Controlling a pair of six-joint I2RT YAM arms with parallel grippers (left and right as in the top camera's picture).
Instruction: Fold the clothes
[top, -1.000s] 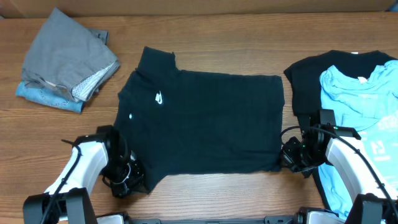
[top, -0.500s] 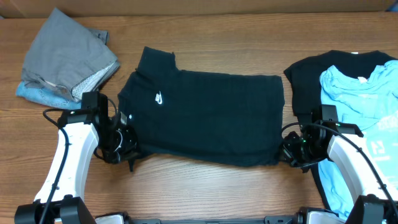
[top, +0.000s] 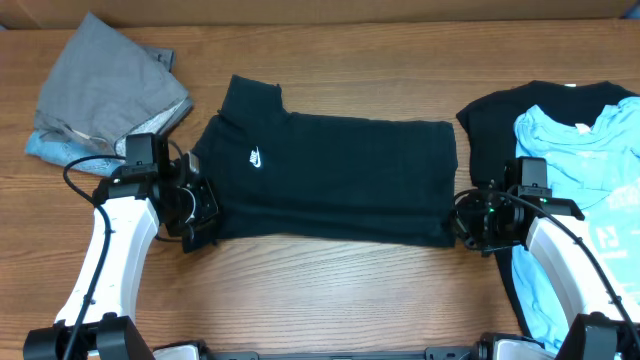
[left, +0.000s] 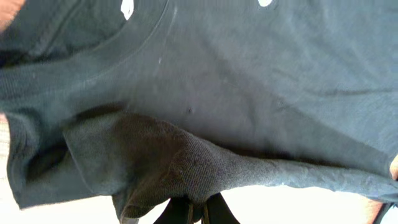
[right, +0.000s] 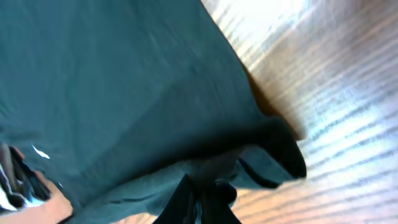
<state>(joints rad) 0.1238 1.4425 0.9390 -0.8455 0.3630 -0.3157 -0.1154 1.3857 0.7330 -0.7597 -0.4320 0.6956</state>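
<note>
A dark navy T-shirt (top: 330, 175) with a small white logo lies across the middle of the wooden table, its near edge lifted and doubled over. My left gripper (top: 200, 215) is shut on the shirt's near-left edge by the collar; the left wrist view shows the cloth (left: 205, 118) pinched between its fingers (left: 198, 213). My right gripper (top: 462, 228) is shut on the shirt's near-right corner; the right wrist view shows the cloth (right: 124, 81) bunched at the closed fingers (right: 202, 202).
A folded stack of grey and light blue clothes (top: 105, 95) sits at the far left. A black shirt (top: 500, 125) with a light blue shirt (top: 585, 190) on top lies at the right, beside my right arm. Bare wood (top: 340, 290) runs along the near edge.
Both grippers have carried the shirt's near edge away from the table front toward the far side, folding it over. The left arm moved the most; the visible shirt is now shorter front to back.
</note>
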